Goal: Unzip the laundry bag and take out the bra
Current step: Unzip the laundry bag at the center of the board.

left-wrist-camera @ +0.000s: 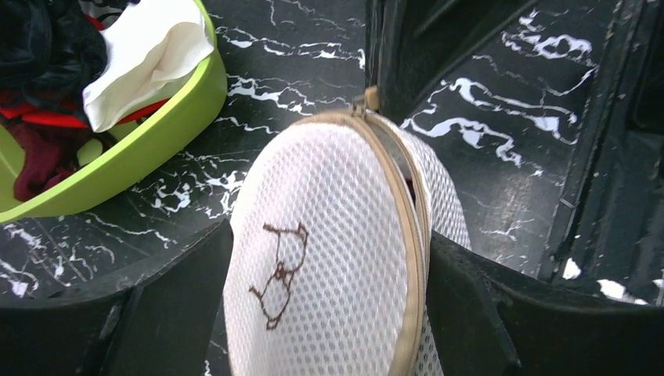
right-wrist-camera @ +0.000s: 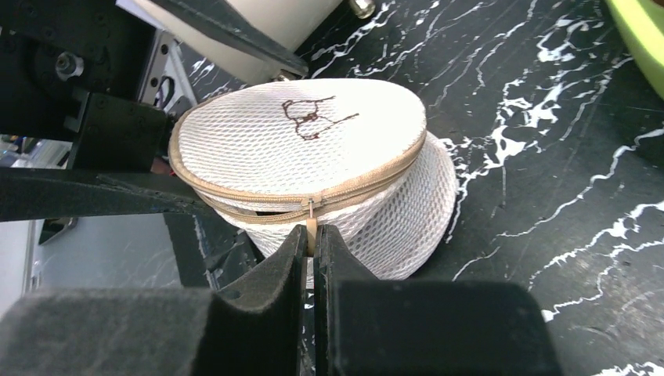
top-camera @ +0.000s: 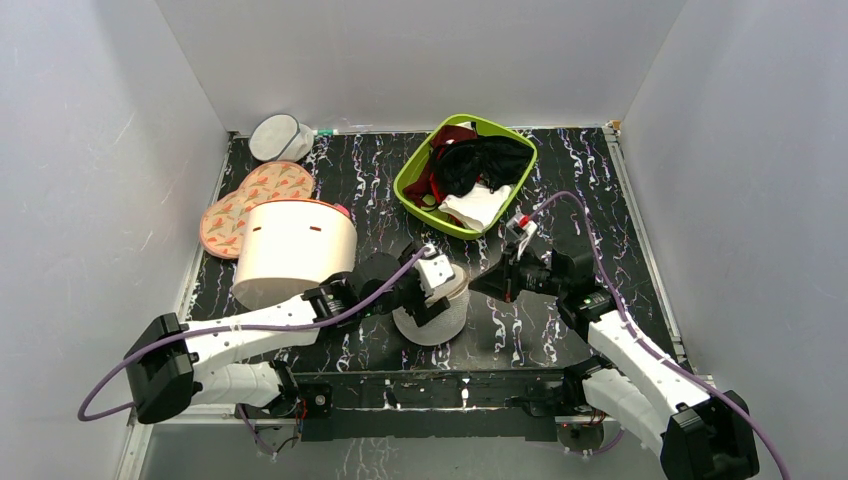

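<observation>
The laundry bag (top-camera: 441, 316), a small off-white mesh dome with a tan zip round its rim and a brown stitched figure on top, stands on the black marbled table between the arms. My left gripper (left-wrist-camera: 329, 235) is open, one finger on each side of the bag (left-wrist-camera: 329, 258). My right gripper (right-wrist-camera: 311, 235) is shut on the tan zip pull (right-wrist-camera: 311, 229) at the right side of the bag (right-wrist-camera: 313, 149). A narrow dark gap shows along the zip beside the slider. The bra is hidden.
A green basket (top-camera: 412, 165) at the back holds a black garment, dark red cloth and white cloth. A large cream cylinder (top-camera: 295, 250) stands left of the bag. A second mesh pouch (top-camera: 278, 138) and flat patterned pads (top-camera: 250, 205) lie at the back left.
</observation>
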Tool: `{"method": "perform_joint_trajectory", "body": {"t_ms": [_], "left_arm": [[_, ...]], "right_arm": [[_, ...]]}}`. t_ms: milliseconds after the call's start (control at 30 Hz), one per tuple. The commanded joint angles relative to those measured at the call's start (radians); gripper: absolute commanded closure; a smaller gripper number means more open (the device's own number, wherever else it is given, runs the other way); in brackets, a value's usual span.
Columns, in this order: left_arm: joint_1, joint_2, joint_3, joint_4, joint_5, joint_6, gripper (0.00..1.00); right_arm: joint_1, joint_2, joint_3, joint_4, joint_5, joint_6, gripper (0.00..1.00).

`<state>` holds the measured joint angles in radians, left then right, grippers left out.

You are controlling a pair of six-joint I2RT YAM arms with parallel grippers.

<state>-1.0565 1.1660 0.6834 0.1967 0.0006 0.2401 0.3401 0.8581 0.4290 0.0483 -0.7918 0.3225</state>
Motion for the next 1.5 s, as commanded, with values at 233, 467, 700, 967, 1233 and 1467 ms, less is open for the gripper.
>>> {"method": "perform_joint_trajectory", "body": {"t_ms": [233, 467, 700, 967, 1233, 1467], "left_arm": [[0.001, -0.050, 0.069, -0.027, 0.119, -0.079, 0.15], [0.001, -0.051, 0.093, -0.063, 0.107, -0.095, 0.35], [0.001, -0.059, 0.100, -0.078, 0.037, -0.089, 0.72], [0.001, -0.073, 0.094, -0.077, -0.018, -0.073, 0.94], [0.001, -0.087, 0.094, -0.089, -0.110, -0.059, 1.00], [0.001, -0.089, 0.100, -0.106, -0.117, -0.047, 0.95]], "right_arm": [[0.096, -0.022, 0.093, 0.043, -0.101, 0.014, 1.00], [0.141, -0.017, 0.146, 0.007, -0.018, 0.013, 1.00], [0.145, -0.009, 0.175, -0.037, -0.003, -0.004, 1.00], [0.144, 0.022, 0.192, -0.082, 0.040, 0.029, 1.00], [0.126, 0.018, 0.156, -0.132, 0.264, 0.097, 1.00], [0.111, 0.017, 0.174, -0.125, 0.253, 0.090, 1.00]]}}
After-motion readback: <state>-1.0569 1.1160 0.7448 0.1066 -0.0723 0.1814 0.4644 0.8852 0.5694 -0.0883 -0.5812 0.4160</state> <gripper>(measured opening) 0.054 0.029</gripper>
